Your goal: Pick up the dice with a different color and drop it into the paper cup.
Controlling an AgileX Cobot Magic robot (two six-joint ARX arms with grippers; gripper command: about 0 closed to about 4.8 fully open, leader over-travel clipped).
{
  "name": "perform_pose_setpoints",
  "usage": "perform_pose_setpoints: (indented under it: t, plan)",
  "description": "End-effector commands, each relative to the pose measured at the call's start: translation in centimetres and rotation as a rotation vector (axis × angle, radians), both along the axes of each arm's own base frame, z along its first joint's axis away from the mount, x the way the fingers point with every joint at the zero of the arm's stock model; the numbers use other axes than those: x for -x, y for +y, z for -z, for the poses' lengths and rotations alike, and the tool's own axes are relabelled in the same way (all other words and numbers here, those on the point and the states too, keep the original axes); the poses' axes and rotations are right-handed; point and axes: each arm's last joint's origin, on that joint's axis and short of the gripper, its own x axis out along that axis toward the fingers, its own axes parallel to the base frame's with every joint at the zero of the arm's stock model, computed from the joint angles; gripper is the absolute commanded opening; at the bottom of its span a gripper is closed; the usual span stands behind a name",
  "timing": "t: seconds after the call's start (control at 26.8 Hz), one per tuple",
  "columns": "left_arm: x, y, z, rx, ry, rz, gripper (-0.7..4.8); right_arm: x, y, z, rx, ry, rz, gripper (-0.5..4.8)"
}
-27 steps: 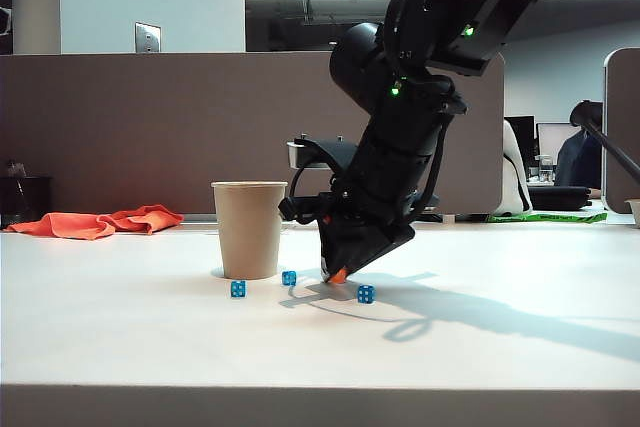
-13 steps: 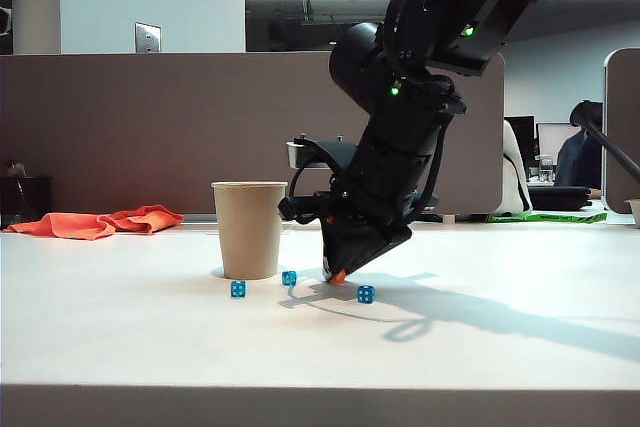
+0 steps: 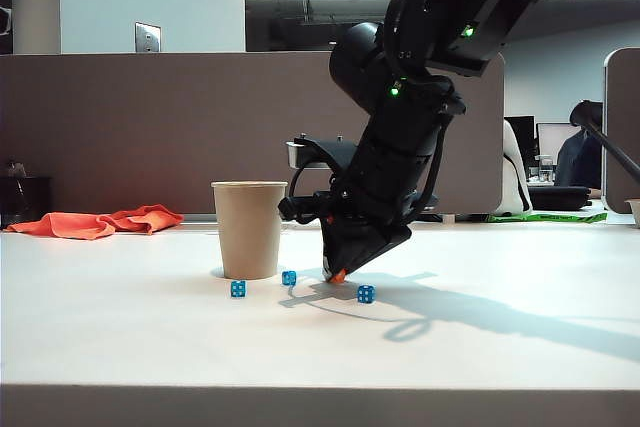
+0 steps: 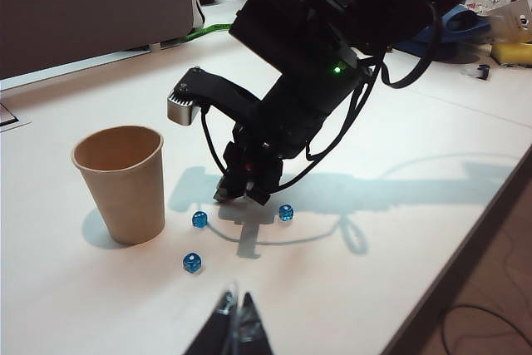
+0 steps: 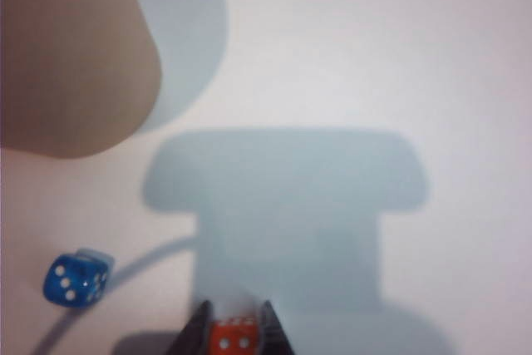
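orange die [image 5: 232,337] between right gripper [image 5: 233,334] fingertips

Matt tan paper cup [image 3: 249,229] on a smooth white bench [image 3: 150,337]. Glossy translucent blue plastic dice [image 5: 76,278]. Crumpled orange cloth [image 3: 98,221] at the bench's far left edge.

Orange die [image 5: 232,337], white pips; three blue dice, white pips [image 3: 238,289] [image 3: 289,278] [image 3: 366,294]; cup [image 3: 249,229] plain tan-brown; table [image 3: 500,347] white; right gripper [image 5: 233,330] and arm black, green lights; cloth [image 3: 97,222] orange; left gripper [image 4: 236,322] dark.
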Motion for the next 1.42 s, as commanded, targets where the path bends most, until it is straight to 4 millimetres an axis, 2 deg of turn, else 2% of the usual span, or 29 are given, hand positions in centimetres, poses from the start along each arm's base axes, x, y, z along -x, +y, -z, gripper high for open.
perform_pose_setpoints:
  t: [0.04,0.71,0.9,1.16,1.42]
  plan:
    - [0.0,0.0,-0.3,0.005,-0.02,0.006,-0.06,0.0,0.1,-0.2,-0.003,-0.016,0.003,0.4]
    - [0.0,0.0,-0.4,0.007,-0.027,0.006,-0.06,-1.6,1.3,-5.1,-0.047,-0.076,0.003,0.41]
    - [0.0,0.0,-0.4,0.008,-0.028,0.006,-0.06,-1.6,1.3,-6.7,-0.075,-0.116,0.003,0.41]
    - [0.0,0.0,-0.4,0.007,-0.027,0.006,-0.06,-1.2,1.4,-10.0,-0.138,-0.188,-0.009,0.41]
    - [0.0,0.0,-0.4,0.008,-0.028,0.006,-0.06,-0.1,2.6,-10.6,-0.171,-0.197,-0.065,0.41]
